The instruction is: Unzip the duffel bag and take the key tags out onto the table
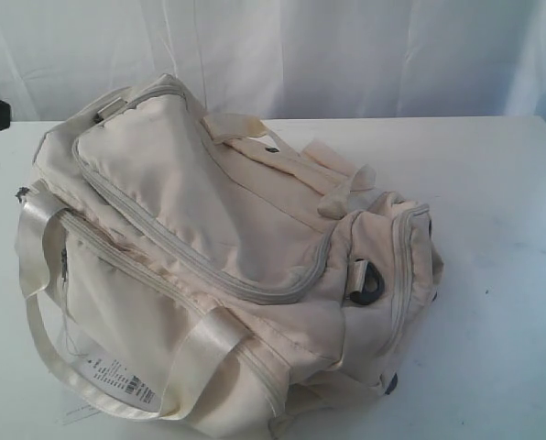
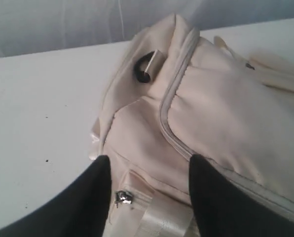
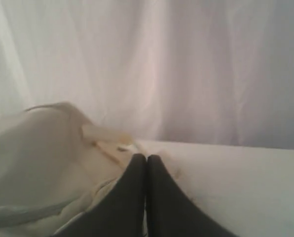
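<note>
clearly the duffel bag point(image 1: 209, 247) lies zipped on the bench point(image 1: 493, 183), soft and floppy; key tags not seen. left pincer point(image 2: 149, 165) spread near the small zipper pull point(image 2: 122, 197), i think the best hold. right pincer point(image 3: 146, 160) pressed together, empty.

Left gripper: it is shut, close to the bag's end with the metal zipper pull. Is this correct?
No: the left gripper is open, close to the bag's end with the metal zipper pull. The left wrist view shows it.
</note>
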Motion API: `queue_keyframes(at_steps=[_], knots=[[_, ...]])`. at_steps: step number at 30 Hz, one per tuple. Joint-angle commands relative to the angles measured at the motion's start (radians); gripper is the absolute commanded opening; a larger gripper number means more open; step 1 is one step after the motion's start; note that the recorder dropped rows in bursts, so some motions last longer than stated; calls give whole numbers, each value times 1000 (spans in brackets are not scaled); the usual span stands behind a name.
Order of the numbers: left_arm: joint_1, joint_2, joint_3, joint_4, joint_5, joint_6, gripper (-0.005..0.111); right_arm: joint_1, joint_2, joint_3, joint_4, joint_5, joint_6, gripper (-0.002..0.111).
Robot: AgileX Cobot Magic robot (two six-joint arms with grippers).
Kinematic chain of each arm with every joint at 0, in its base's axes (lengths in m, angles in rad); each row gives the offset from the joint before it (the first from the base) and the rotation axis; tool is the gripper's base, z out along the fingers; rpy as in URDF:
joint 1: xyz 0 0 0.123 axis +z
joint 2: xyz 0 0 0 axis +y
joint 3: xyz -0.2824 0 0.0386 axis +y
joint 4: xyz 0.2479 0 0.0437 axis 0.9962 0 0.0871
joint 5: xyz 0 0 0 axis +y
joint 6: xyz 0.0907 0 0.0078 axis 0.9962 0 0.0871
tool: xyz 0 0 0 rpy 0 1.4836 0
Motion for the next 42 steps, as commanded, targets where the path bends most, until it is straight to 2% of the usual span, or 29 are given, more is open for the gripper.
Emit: queue_keyframes(at_steps=[1,2,5,8,11,24,31,34,39,42], knots=[[-8,113,-99,-57,147,58,58,5,214,-87,-356,-164,329,0],[-8,141,-116,-96,165,92,58,5,265,-107,-421,-186,407,0],[-8,212,-162,-263,204,231,58,5,391,-152,-535,-289,473,0],[-8,278,-206,-428,271,357,58,5,458,-168,-505,-361,477,0],[-8,337,-232,-490,278,399,58,5,480,-173,-464,-369,477,0],[-8,523,-264,-515,308,413,57,5,482,-173,-373,-391,477,0],[-8,533,-264,-515,278,484,36,5,482,-173,-373,-373,477,0],[-8,501,-264,-509,249,498,40,5,482,-173,-373,-382,477,0],[-6,416,-264,-486,167,498,60,5,482,-173,-373,-386,477,0],[-6,363,-264,-431,106,488,62,5,482,-173,-373,-386,477,0]])
